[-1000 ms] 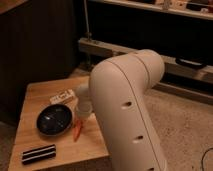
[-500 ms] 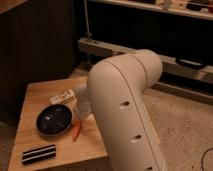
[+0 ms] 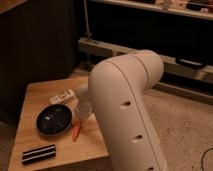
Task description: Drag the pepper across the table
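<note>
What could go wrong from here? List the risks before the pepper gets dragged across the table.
1. The pepper lies right beside the dark bowl; a leftward drag would likely shove the bowl.
2. The claw sits just above the pepper, largely hidden by the arm, so contact cannot be checked and it may slip off.
3. The table edge is near; dragging forward could tip the pepper off.

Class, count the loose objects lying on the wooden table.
4: white packet at back, dark bowl mid-left, pepper beside it by the hand, striped block at front. The arm may hide more.
</note>
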Robot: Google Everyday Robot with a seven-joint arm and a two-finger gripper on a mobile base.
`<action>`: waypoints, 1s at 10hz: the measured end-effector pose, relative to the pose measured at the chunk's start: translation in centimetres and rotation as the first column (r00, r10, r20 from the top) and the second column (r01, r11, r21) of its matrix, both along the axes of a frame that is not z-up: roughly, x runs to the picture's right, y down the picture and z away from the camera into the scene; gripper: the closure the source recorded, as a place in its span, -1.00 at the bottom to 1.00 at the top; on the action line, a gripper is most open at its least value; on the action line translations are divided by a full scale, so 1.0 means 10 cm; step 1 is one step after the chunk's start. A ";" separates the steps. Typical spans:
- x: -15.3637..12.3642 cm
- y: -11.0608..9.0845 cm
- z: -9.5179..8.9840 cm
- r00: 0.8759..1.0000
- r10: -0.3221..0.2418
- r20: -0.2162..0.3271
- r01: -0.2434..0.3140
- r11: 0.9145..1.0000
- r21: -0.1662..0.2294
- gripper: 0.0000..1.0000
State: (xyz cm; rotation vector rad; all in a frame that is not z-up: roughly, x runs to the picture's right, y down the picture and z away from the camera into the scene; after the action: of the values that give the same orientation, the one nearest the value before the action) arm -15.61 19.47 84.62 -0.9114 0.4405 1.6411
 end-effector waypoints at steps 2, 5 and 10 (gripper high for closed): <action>0.24 0.03 -0.06 1.000 0.012 -0.006 -0.012 1.000 0.001 0.82; 0.52 0.03 -0.06 0.999 0.035 -0.021 -0.035 0.999 0.011 0.82; 0.78 0.06 0.03 0.995 0.096 -0.028 -0.096 0.995 0.003 0.82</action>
State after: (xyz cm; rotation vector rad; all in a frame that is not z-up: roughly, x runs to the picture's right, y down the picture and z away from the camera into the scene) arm -7.82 20.10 84.91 -0.9219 0.4201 1.7437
